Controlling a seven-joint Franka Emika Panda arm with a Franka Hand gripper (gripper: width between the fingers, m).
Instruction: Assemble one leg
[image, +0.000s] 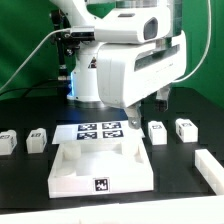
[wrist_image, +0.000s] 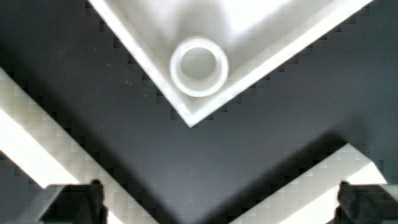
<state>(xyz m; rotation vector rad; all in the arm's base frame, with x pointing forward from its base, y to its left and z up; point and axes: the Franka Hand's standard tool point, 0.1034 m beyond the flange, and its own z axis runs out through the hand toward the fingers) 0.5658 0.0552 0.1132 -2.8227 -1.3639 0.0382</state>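
The two-finger gripper (wrist_image: 217, 206) is released: in the wrist view its dark fingertips (wrist_image: 71, 205) stand wide apart with black table and parts of white bars between them, above a corner of the large flat white board with a raised rim (image: 100, 168) and one of its round corner sockets (wrist_image: 198, 65). None of the small white plastic block-shaped legs with black-and-white square tags is held. All four stand loose on the black table (image: 30, 190), well apart from the gripper. On the exterior view's left are the far-left leg (image: 10, 141) and the inner left leg (image: 37, 139), and on its right the inner right leg (image: 157, 131) and the far-right leg (image: 185, 128). The marker board (image: 100, 130) lies just behind the large board, under the bulky white arm (image: 130, 65), which only partly hides the gripper from outside. A long white bar-shaped piece (image: 210, 170) lies at the right edge.
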